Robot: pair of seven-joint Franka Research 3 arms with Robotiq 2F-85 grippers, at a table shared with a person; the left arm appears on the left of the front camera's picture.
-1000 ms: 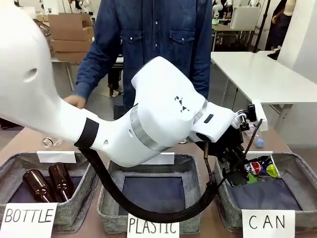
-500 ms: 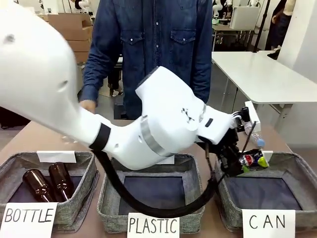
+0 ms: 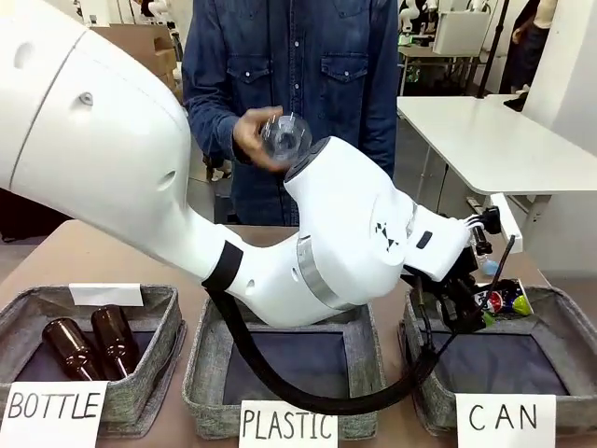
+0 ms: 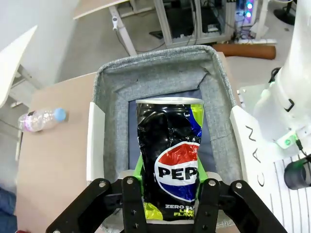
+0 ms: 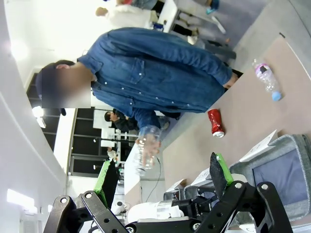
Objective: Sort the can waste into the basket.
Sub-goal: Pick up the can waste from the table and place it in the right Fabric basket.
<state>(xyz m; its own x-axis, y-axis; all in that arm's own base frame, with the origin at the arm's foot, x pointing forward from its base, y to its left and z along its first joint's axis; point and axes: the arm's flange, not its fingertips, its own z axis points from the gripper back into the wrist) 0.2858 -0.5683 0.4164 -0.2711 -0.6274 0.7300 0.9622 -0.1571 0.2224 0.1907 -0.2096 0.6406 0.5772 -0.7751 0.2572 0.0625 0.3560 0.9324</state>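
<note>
Left wrist view: left hand [image 4: 170, 183] releases black can [image 4: 170, 141], raised higher over basket [image 4: 155, 60]; right hand [image 5: 163, 177] apart.

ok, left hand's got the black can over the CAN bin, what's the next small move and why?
Probably keep opening the left hand and let the black can drop. The left wrist view looks past the can onto the dark floor of the grey basket, and the front view shows the can above the bin marked by the CAN card. No sideways shift seems needed.

A robotics lab: white worktables [image 3: 476, 140], cardboard boxes [image 3: 149, 47] and wired equipment racks [image 4: 194, 19] behind.
</note>
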